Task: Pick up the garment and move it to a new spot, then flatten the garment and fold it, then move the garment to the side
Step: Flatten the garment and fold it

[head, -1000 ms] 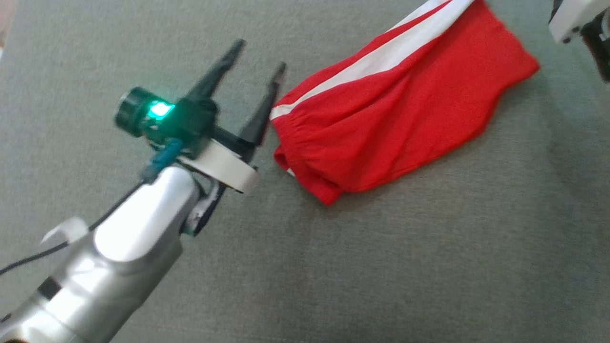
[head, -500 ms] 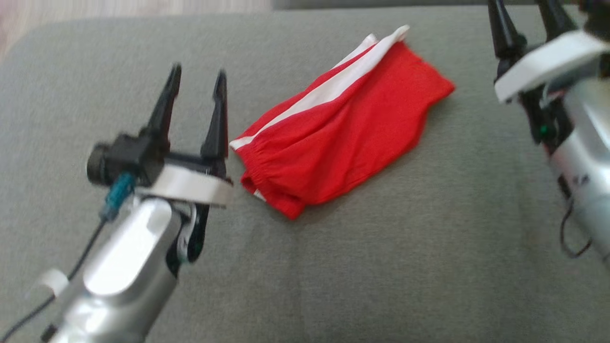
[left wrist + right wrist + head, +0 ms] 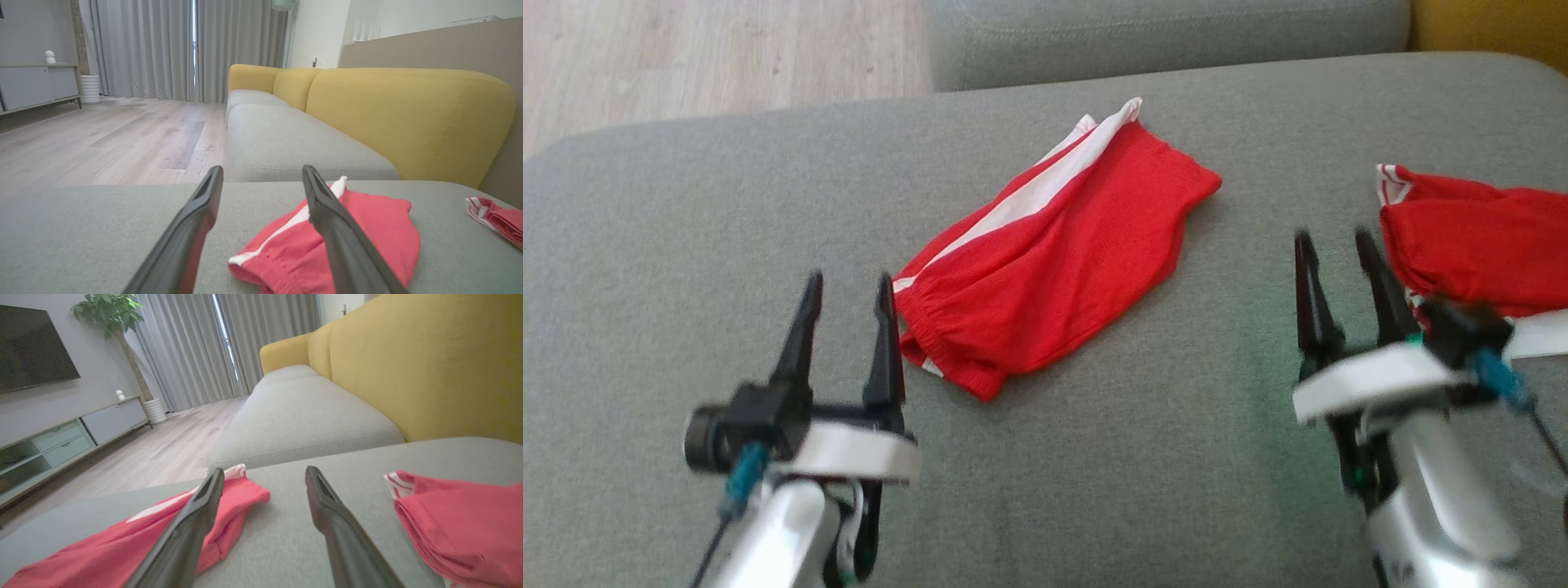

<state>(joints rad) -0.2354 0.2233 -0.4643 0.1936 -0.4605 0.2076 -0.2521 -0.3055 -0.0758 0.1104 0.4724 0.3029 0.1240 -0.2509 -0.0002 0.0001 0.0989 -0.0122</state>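
Observation:
A folded red garment (image 3: 1054,253) with a white side stripe lies on the grey sofa cushion (image 3: 1094,490), its waistband end towards me. My left gripper (image 3: 848,284) stands open just left of that waistband, apart from the cloth. In the left wrist view the garment (image 3: 367,241) lies ahead and to the right of the left gripper (image 3: 261,175). My right gripper (image 3: 1331,241) is open over bare cushion to the garment's right. In the right wrist view the garment (image 3: 122,539) shows to the left behind one finger of the right gripper (image 3: 265,473).
A second red garment (image 3: 1478,245) lies folded at the right edge of the cushion, close beside my right gripper (image 3: 461,522). Another grey cushion (image 3: 1168,33) adjoins at the back. Yellow backrest (image 3: 408,118) runs along the right. Wooden floor (image 3: 711,57) lies beyond the far left corner.
The head camera has tilted up and back, so the whole scene has shifted. Both arms have drawn back towards me, away from the garment, jaws still open. The second garment has come into view.

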